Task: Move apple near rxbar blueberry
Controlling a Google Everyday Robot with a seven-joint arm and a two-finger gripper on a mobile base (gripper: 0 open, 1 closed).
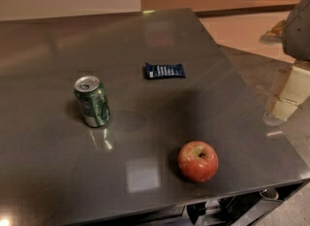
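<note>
The apple [198, 161] is red with a yellow-green patch around its stem and sits on the grey table [145, 55] near the front right. The rxbar blueberry [164, 70], a flat navy wrapper with white print, lies flat further back, about a third of the table's depth from the apple. My gripper [289, 94] shows as a cream-coloured part under a grey arm piece [298, 26] at the right edge, beyond the table's right side and well away from both objects. It holds nothing that I can see.
A green soda can [92, 101] stands upright on the left half of the table, level between bar and apple. The table's right edge runs diagonally next to the arm. Its front edge lies just below the apple, with dark hardware [218, 208] underneath.
</note>
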